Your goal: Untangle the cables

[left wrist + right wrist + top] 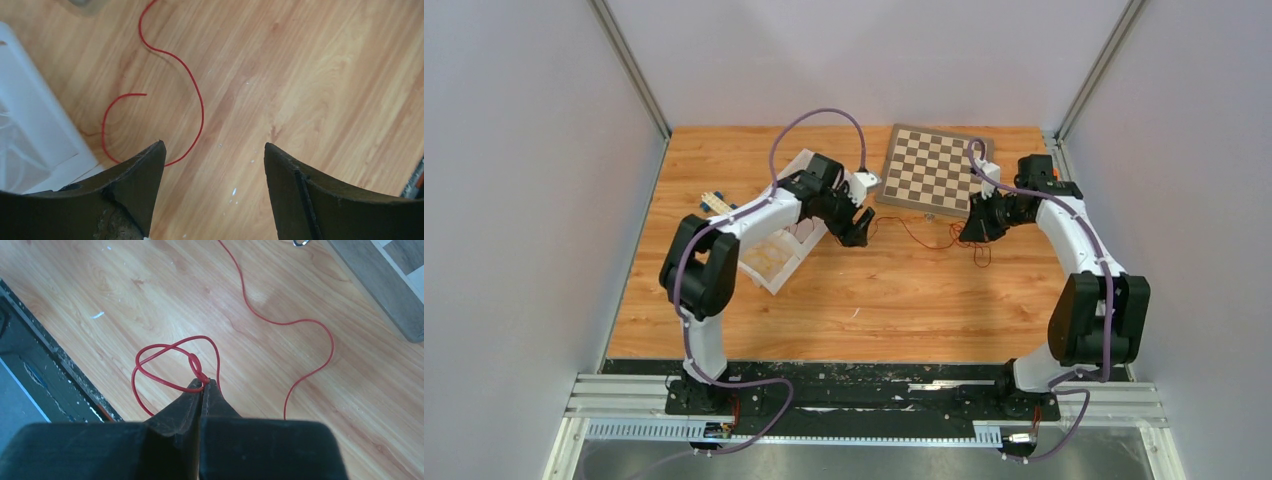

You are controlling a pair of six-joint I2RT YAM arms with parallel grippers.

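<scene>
As wrist shows, right pincer (202,385) pinching cable (202,376)

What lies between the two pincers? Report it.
Only the thin red cable on bare table, running from by the left pincer to the right pincer; top view shows it.

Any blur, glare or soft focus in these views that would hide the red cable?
Left wrist: cable and open left end effector sharp, faint shadow. Right wrist: knot sharp at the shut right end effector, mild sheen on table. Top external: even light, cable barely resolved.
</scene>
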